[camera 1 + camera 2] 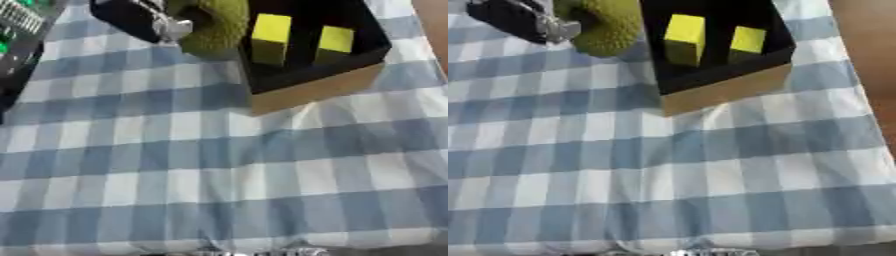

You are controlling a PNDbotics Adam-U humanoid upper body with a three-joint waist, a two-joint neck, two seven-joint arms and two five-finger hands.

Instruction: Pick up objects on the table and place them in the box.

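An open box [306, 92] with tan cardboard sides and a black inside stands at the far middle of the checked tablecloth. Two yellow blocks [269, 37] [333, 44] stand upright inside it. A bumpy olive-green object [214, 30] hangs just outside the box's left wall, touching or nearly touching it. My left hand [144, 20], black with a silver part, comes in from the top left and is shut on the green object's left side; its fingers are largely hidden behind it. My right hand shows in neither view.
My left arm, dark with green lights [17, 40], lies along the left edge. The blue-and-white cloth [219, 175] covers the table down to its front edge. A brown surface [872, 60] shows beyond the table's right side.
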